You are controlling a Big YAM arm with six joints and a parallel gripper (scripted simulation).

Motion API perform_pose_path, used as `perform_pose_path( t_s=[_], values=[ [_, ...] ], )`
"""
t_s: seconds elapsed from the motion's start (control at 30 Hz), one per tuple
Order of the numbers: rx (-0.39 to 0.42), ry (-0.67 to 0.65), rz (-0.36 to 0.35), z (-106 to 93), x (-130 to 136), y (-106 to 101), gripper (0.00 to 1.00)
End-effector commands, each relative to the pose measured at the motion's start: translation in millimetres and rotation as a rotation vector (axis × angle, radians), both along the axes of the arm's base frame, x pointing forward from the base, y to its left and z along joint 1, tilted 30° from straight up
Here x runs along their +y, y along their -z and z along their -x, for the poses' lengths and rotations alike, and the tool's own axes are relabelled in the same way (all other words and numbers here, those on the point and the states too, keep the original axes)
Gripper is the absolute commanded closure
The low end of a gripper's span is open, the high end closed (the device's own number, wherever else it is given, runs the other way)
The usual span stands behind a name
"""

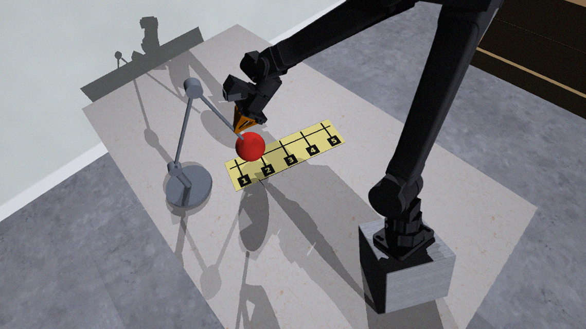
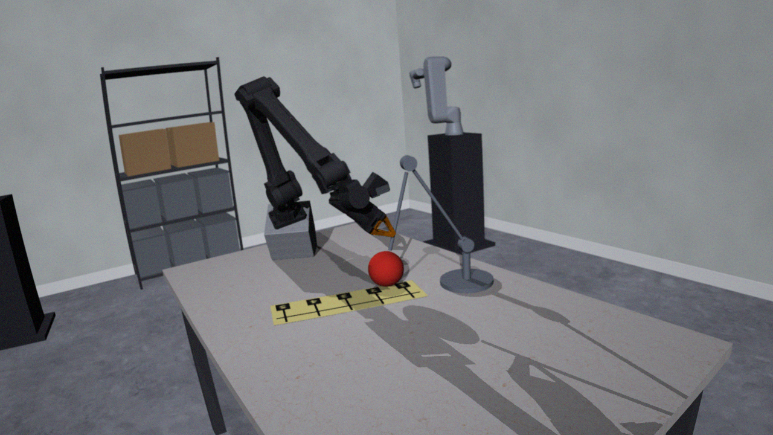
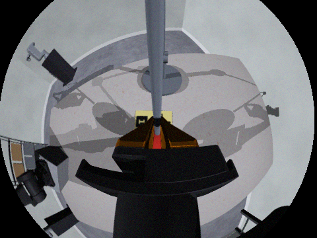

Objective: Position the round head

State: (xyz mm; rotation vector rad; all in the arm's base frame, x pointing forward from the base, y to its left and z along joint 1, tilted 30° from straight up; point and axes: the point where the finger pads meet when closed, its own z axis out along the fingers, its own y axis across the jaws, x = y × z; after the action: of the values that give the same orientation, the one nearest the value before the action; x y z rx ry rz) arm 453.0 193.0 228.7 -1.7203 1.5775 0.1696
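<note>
Gripper (image 1: 242,123) clenching the lamp's upper rod (image 1: 217,112), holding the red head (image 1: 250,145) near mark 1–2; farther marks apparently remaining untested

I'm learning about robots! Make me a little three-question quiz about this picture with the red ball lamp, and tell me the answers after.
1. True or false: the gripper is shut on the lamp's thin grey rod, just above the red head.
2. How many numbered lines cross the long line on the yellow strip?
A) three
B) five
C) seven
3. Fill in the missing word: the lamp's round foot sits on the bench past the end of the strip marked with the number ___.

Key
1. True. The orange fingers pinch the rod.
2. B, five.
3. 1. Number 5 is at the far end.
</note>
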Motion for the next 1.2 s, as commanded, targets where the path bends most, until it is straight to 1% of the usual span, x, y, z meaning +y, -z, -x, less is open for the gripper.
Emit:
perform_pose_path(
  t_s=[0.0,0.7,1.17],
  values=[
    [-0.039,0.021,-0.009,0.3,-9.3,-25.5,1.00],
    [-0.039,0.021,-0.009,0.3,-9.2,-25.5,1.00],
    [-0.039,0.021,-0.009,2.2,-32.0,-43.8,1.00]
  ],
)
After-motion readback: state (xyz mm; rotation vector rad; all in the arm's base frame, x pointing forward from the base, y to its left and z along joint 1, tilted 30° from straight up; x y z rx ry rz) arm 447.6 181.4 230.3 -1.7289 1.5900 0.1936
